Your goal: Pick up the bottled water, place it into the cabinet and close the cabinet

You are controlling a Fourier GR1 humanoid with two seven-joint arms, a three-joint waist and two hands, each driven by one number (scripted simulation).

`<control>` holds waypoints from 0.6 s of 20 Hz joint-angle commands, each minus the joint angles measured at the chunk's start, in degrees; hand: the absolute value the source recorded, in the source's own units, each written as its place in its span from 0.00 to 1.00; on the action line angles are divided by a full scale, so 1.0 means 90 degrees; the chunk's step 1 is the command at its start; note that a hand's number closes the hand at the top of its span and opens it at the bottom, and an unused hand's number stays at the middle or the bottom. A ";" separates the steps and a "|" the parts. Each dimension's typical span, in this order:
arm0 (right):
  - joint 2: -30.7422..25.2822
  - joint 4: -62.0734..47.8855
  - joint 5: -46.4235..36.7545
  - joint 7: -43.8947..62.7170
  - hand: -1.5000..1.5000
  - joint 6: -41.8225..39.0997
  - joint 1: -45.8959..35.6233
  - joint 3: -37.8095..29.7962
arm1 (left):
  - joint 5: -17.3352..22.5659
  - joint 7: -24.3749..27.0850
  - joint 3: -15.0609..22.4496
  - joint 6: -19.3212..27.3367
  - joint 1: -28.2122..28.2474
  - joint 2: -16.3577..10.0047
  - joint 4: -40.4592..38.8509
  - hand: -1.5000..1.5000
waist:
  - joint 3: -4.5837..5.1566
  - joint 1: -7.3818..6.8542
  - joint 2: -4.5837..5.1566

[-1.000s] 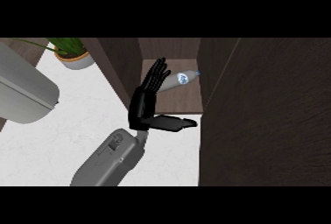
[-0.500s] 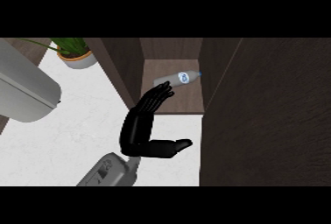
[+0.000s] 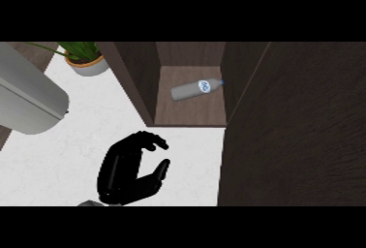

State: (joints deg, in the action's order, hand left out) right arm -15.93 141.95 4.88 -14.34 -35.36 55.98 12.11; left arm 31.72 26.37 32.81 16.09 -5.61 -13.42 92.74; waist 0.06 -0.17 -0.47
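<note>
The left hand (image 3: 129,177) is withdrawn, fingers curled on nothing; the bottled water (image 3: 194,89) is left ahead inside the cabinet (image 3: 190,114), not yet closed.

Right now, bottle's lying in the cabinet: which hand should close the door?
Probably right: the black left hand, curled and empty, sits left of the open dark wooden cabinet door. The clear plastic water bottle lies inside the cabinet. The right hand isn't in view.
</note>
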 commanded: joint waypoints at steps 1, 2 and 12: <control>-0.0316 0.1054 -0.0649 0.0066 1.00 -0.0371 0.0202 0.0289 | 0.0132 0.0160 -0.0250 -0.0171 0.0555 -0.0336 0.0367 0.00 | 0.0004 0.0063 -0.0007; -0.0328 0.1430 -0.0716 0.0258 1.00 -0.0318 0.0236 0.0512 | 0.0182 -0.0048 -0.0417 -0.0045 0.0524 -0.0492 0.0609 0.00 | 0.0009 0.0030 -0.0011; -0.0837 0.1483 -0.1470 0.0504 1.00 -0.0771 0.0111 0.1938 | 0.1115 0.0304 -0.1203 -0.0928 0.2061 -0.1267 0.1415 0.00 | 0.0047 -0.0040 -0.0069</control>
State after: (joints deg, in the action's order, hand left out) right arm -20.69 143.27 1.14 -14.63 -40.80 56.77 25.55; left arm 38.82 28.10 24.37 10.80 8.33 -22.47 103.73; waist 0.30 -0.04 -0.84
